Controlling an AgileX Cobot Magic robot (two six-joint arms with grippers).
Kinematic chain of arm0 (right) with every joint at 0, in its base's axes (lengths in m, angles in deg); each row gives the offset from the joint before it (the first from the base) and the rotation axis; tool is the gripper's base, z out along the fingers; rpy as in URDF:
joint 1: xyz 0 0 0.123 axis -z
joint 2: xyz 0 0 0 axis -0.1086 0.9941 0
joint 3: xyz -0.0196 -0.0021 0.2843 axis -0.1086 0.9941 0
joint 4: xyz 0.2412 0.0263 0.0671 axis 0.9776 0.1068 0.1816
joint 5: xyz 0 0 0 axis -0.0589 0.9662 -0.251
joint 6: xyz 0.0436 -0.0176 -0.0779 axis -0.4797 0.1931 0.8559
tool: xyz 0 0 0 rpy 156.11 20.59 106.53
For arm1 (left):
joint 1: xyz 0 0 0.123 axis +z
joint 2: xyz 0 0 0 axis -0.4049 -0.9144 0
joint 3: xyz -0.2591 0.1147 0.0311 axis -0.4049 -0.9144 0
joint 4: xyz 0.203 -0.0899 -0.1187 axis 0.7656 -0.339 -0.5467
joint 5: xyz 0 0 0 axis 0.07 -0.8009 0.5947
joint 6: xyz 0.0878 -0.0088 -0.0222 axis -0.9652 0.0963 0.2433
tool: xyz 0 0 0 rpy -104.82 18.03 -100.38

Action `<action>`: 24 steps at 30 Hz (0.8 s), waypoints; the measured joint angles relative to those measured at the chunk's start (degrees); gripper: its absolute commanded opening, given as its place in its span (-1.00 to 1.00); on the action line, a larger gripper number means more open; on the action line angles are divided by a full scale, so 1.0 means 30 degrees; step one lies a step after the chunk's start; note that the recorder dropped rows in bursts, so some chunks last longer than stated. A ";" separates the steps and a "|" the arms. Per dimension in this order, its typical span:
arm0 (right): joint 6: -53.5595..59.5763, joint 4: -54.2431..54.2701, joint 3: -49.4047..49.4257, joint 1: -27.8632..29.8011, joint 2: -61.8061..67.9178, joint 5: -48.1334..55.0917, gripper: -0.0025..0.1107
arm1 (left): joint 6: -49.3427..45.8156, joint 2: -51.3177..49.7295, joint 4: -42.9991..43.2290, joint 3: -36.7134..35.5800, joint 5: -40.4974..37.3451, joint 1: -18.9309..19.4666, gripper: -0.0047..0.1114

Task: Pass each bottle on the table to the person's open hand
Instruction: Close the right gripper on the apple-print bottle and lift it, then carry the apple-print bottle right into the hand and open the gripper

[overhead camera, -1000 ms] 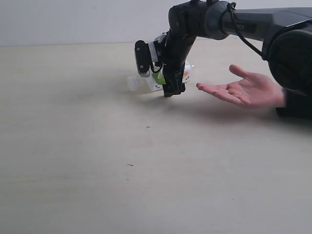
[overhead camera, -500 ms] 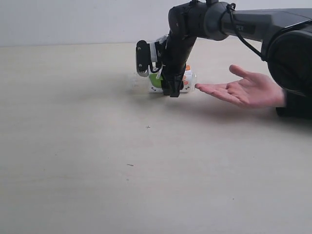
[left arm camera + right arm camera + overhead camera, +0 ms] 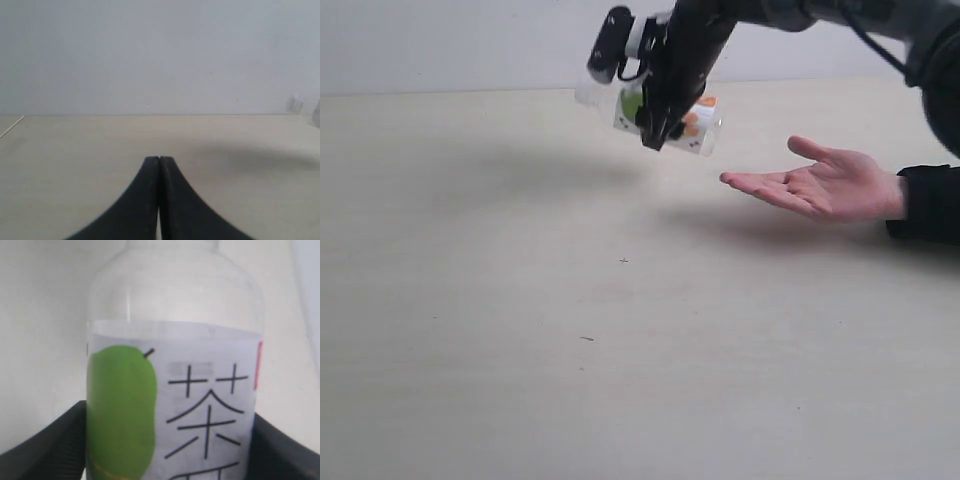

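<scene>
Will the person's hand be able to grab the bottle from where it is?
Probably yes. The bottle hangs in the right gripper above the table, a little higher than the open hand, with nothing between them.

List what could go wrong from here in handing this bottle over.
1. The right gripper holds the clear green-apple bottle lying sideways, well above the table. Its smooth body may slip or swivel in the jaws and drop.
2. The person's open hand waits lower and off to one side. If released early, the bottle could land short of the palm and roll off.
</scene>
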 measured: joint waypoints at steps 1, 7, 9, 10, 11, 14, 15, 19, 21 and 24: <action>-0.0846 -0.0206 0.0000 0.0000 -0.0376 0.0110 -0.96 | 0.0000 0.0000 0.0000 0.0000 0.0000 0.0000 -0.89; -0.7083 -0.3611 0.0000 0.0035 -0.2590 0.3122 -0.96 | 0.0000 0.0000 0.0000 0.0000 0.0000 0.0000 -0.89; -0.8107 -0.3670 0.0000 0.0344 -0.3032 0.4452 -0.96 | 0.0000 0.0000 0.0000 0.0000 0.0000 0.0000 -0.89; -0.8354 -0.3440 0.0000 0.0584 -0.3243 0.5254 -0.96 | 0.0000 0.0000 0.0000 0.0000 0.0000 0.0000 -0.89; -0.8517 -0.3021 0.0000 0.0880 -0.3400 0.5953 -0.96 | 0.0000 0.0000 0.0000 0.0000 0.0000 0.0000 -0.89; -0.9182 -0.1732 0.0094 0.1955 -0.3852 0.6729 -0.96 | 0.0000 0.0000 0.0000 0.0000 0.0000 0.0000 -0.89; -0.9701 -0.1536 0.0294 0.2344 -0.4055 0.6775 -0.96 | 0.0000 0.0000 0.0000 0.0000 0.0000 0.0000 -0.89; -1.1248 -0.1321 0.1773 0.3470 -0.5004 0.6908 -0.96 | 0.0000 0.0000 0.0000 0.0000 0.0000 0.0000 -0.89; -1.1552 -0.1321 0.2702 0.3667 -0.5455 0.6933 -0.96 | 0.0000 0.0000 0.0000 0.0000 0.0000 0.0000 -0.89; -1.1624 -0.0814 0.4334 0.3667 -0.6184 0.7023 -0.96 | 0.0000 0.0000 0.0000 0.0000 0.0000 0.0000 -0.89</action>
